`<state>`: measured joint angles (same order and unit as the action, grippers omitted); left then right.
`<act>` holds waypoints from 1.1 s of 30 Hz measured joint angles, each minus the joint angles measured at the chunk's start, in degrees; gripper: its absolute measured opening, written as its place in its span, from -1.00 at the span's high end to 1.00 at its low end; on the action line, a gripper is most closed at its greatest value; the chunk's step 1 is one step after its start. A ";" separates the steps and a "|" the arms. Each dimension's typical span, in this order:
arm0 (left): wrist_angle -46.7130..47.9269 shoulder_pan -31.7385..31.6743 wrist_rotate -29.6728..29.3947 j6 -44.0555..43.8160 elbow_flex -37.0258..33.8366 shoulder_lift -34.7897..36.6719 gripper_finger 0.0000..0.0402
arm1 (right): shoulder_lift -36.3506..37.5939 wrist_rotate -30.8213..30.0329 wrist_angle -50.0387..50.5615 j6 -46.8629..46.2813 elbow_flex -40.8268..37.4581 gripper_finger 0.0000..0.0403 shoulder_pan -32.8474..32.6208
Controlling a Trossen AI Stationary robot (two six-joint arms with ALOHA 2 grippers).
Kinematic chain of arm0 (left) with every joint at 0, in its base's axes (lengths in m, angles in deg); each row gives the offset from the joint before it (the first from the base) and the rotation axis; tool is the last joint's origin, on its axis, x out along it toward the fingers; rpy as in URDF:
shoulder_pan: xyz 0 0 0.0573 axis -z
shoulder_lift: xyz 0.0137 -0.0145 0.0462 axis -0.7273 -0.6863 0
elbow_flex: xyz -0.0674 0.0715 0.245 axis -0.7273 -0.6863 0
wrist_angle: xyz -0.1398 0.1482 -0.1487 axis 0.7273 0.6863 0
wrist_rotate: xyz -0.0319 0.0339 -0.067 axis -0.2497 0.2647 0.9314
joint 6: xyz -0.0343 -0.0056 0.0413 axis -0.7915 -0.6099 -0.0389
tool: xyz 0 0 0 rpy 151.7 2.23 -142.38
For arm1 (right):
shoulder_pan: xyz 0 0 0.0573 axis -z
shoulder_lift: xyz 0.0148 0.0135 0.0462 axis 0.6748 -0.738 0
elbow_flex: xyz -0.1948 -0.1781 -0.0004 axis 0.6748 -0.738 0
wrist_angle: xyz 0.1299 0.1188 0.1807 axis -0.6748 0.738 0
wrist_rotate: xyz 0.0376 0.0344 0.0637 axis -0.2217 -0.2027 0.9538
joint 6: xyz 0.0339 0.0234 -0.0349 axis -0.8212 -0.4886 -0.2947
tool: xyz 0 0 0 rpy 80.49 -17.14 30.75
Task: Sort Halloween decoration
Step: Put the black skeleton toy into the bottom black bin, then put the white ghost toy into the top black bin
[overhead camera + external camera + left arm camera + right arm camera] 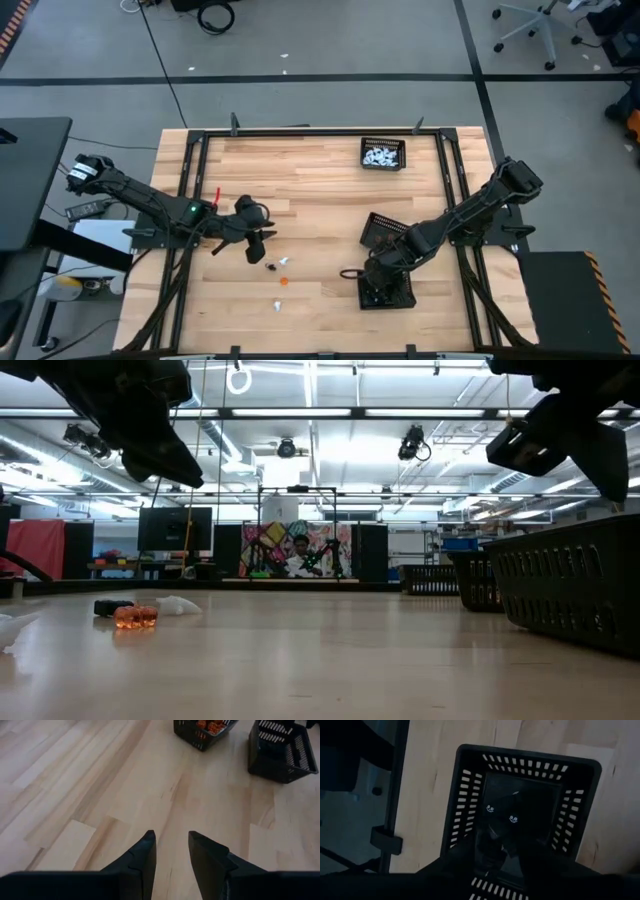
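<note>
The surface (320,190) is pale butcher-block wood, its planks laid in long strips inside a dark metal frame, smooth enough that small pieces sit flat on it. Three black mesh trays serve as colour bins: the far tray (383,153) holds white figures, the middle tray (385,231) holds orange ones, seen in the left wrist view, and the near tray (386,291) takes black ones, whose tiny white faces (512,818) show against its slotted plastic walls.

The right tool (375,285) hangs directly over that near tray, which suggests a drop-off; in its wrist view the dark fingers blend into the tray, so I cannot tell how they stand.

The left tool (255,248) hovers low beside the unsorted pieces, its two tapered black fingers (140,860) apart and empty.

The remaining Halloween decoration (281,268) lies loose between the arms: a white figure (284,261), a black figure, a glossy orange figure (283,282), another white scrap (278,303), all far smaller than either tool.
</note>
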<state>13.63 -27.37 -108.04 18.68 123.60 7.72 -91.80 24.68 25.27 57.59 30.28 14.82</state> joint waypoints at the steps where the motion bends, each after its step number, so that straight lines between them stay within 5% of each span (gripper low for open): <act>1: -0.22 0.00 -0.29 0.06 0.00 0.00 0.38 | 0.01 0.02 0.15 0.00 0.00 0.23 -0.02; 10: 0.45 0.18 2.87 -0.05 0.00 0.00 0.26 | 0.01 1.07 -0.48 -2.59 2.70 0.07 1.36; 18: 4.62 5.57 7.36 -2.74 0.00 0.00 0.26 | -1.27 -14.69 -8.89 1.57 6.12 0.05 4.30; 22: 6.76 11.10 5.14 -2.88 0.00 0.02 0.26 | -7.16 -13.30 -14.56 5.13 7.93 0.05 7.31; 33: 12.34 21.12 -3.70 -8.91 0.02 1.07 0.26 | -29.95 -13.26 -20.39 9.30 28.61 -0.02 14.32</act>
<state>25.97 -6.25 -111.75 9.78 123.62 8.79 -121.75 11.42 4.89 66.89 58.90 29.14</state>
